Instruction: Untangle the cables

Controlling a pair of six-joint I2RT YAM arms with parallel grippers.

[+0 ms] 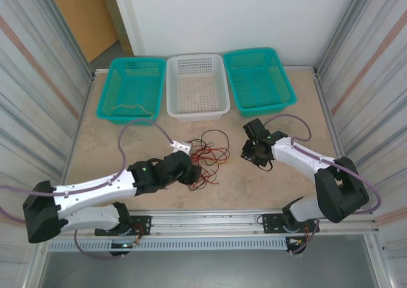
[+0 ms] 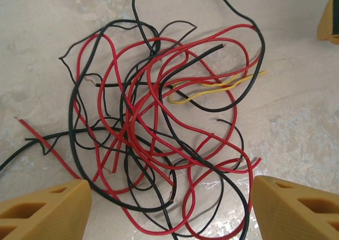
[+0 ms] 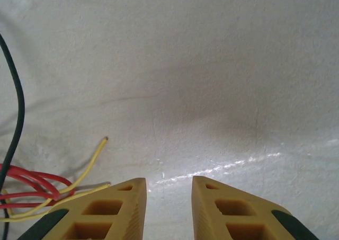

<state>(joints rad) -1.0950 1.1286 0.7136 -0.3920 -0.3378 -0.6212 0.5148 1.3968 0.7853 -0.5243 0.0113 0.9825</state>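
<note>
Though one tan cable (image 1: 130, 105) is binned, the cables (image 2: 159, 118) lie knotted. Left end effector (image 2: 169, 184): spread above them. Right end effector (image 3: 168, 183): nearly pressed together, empty.

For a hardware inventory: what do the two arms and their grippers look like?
The left arm and right arm have white links between bulky black joints, each with a small green light near the wrist and a lavender-grey hose looping alongside. The left gripper and right gripper carry mustard-yellow wedge-shaped fingers with hollow cut-outs; the right's have dark pads.
</note>
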